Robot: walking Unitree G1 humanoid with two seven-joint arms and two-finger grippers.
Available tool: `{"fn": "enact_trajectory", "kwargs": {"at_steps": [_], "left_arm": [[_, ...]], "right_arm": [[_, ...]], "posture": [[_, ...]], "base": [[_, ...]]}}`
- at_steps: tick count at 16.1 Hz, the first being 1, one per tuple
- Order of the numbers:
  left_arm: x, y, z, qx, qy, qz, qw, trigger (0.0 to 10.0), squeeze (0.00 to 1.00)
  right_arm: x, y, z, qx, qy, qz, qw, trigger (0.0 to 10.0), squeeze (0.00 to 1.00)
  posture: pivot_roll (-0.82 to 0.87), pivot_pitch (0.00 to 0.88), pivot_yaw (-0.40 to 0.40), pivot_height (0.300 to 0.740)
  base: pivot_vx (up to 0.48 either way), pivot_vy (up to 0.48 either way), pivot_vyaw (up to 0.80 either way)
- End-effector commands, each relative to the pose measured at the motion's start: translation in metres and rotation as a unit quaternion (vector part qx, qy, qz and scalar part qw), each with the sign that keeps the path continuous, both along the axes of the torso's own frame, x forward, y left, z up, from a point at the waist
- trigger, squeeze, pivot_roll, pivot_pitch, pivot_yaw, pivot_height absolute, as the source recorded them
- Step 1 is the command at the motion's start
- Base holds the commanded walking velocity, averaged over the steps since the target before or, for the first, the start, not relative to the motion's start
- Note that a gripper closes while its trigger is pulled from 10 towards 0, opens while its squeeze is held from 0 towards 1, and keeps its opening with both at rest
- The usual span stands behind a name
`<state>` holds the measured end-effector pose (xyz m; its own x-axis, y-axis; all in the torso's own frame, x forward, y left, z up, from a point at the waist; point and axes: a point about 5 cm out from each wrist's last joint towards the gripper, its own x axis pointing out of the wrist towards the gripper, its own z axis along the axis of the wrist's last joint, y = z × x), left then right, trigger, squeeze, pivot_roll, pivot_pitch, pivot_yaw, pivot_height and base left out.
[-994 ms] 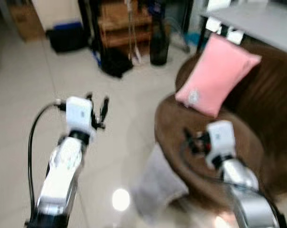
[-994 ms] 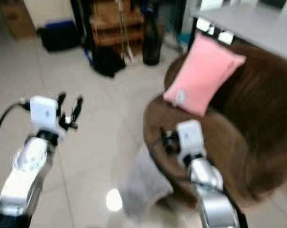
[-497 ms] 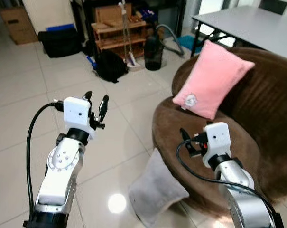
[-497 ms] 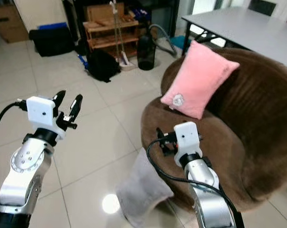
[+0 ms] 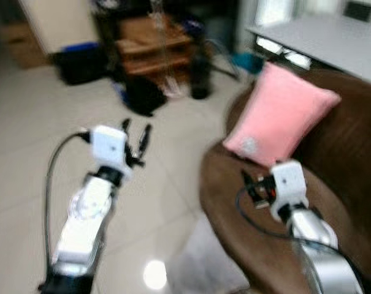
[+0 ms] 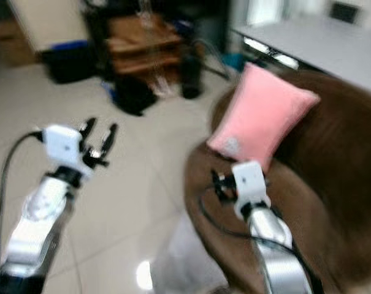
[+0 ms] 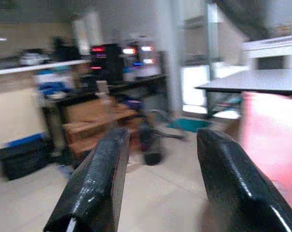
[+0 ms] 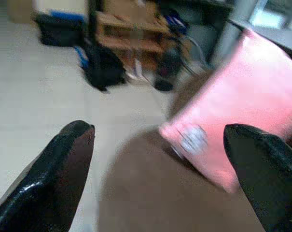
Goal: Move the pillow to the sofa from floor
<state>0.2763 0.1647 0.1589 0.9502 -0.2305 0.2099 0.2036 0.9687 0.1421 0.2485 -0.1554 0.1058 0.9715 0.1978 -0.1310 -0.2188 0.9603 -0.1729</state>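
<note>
Grey pillow lies on the tiled floor, near edge, touching the brown sofa base. Pink cushion leans on the sofa back. My left pincer is raised over the floor, fingers apart, empty. My right pincer hangs over the sofa seat, fingers wide apart, empty.

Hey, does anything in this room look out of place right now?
Yes: a grey pillow lies on the tiled floor against the base of the brown sofa, while a pink pillow leans properly on the sofa back. Both hands, left and right, are open and hold nothing.
</note>
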Motion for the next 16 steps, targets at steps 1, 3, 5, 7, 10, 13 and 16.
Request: {"fn": "enact_trajectory", "kwargs": {"at_steps": [1, 3, 5, 7, 10, 13, 16], "left_arm": [[-0.0002, 0.004, -0.0013, -0.001, 0.007, 0.008, 1.0, 10.0, 0.0], [0.0006, 0.005, -0.0039, 0.002, 0.012, 0.009, 1.0, 10.0, 0.0], [-0.0014, 0.0054, -0.0049, 0.011, 0.006, 0.003, 1.0, 10.0, 0.0], [-0.0051, 0.0066, -0.0065, 0.02, 0.001, -0.004, 1.0, 10.0, 0.0], [-0.0059, 0.0065, -0.0075, 0.013, 0.004, -0.004, 1.0, 10.0, 0.0], [-0.0061, 0.0077, -0.0082, 0.009, 0.003, -0.002, 1.0, 10.0, 0.0], [-0.0068, 0.0083, -0.0083, 0.01, 0.004, -0.001, 1.0, 10.0, 0.0]], "right_arm": [[-0.0011, 0.0046, 0.0007, 0.014, 0.001, 0.007, 1.0, 10.0, 0.0], [-0.0035, 0.0065, -0.0025, 0.009, 0.011, 0.027, 1.0, 10.0, 0.0], [-0.0055, 0.0073, -0.0042, 0.021, 0.013, 0.029, 0.999, 10.0, 0.0], [-0.0074, 0.008, -0.0067, 0.026, 0.014, 0.038, 0.999, 10.0, 0.0], [-0.0083, 0.009, -0.0074, 0.03, 0.015, 0.052, 0.998, 10.0, 0.0], [-0.0087, 0.0099, -0.0085, 0.029, 0.016, 0.057, 0.998, 10.0, 0.0], [-0.0098, 0.011, -0.009, 0.03, 0.016, 0.062, 0.997, 10.0, 0.0]], "posture": [[-0.06, 0.0, 0.033, 0.74], [-0.06, 0.0, 0.031, 0.74], [-0.06, 0.0, 0.031, 0.725], [-0.06, 0.0, 0.03, 0.705], [-0.06, 0.0, 0.029, 0.675], [-0.06, 0.0, 0.027, 0.645], [-0.06, 0.0, 0.027, 0.615]], "base": [[0.0, 0.0, 0.0], [0.0, 0.0, 0.0], [0.0, 0.0, 0.0], [0.0, 0.0, 0.0], [0.0, 0.0, 0.0], [0.0, 0.0, 0.0], [0.0, 0.0, 0.0]]}}
